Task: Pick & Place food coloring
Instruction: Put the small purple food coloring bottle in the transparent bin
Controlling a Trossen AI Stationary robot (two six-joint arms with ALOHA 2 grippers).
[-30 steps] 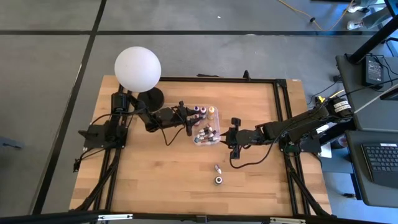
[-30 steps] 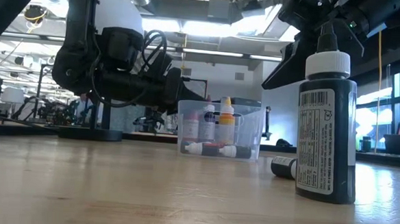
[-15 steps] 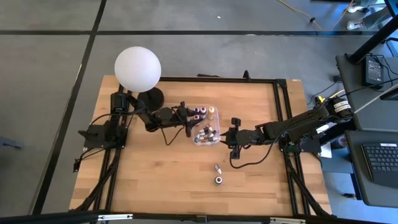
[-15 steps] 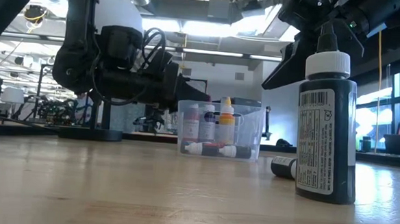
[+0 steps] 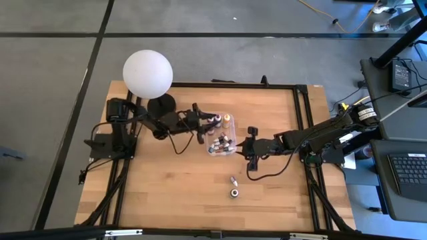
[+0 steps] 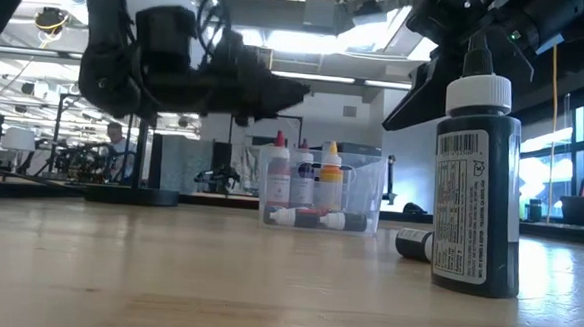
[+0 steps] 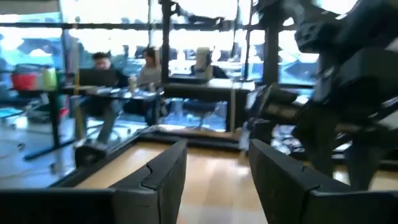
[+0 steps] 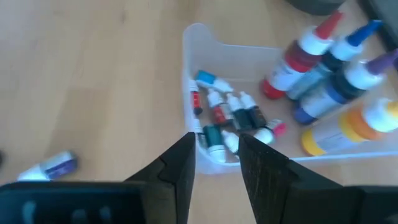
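Left claw has risen empty above the box.

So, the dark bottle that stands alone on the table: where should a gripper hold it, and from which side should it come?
Probably from straight above. The dark bottle stands upright, so the fingers can go down past the white cap and close on the straight body just below it. A small bottle lies close by on the side toward the clear box, so close across the other two sides.
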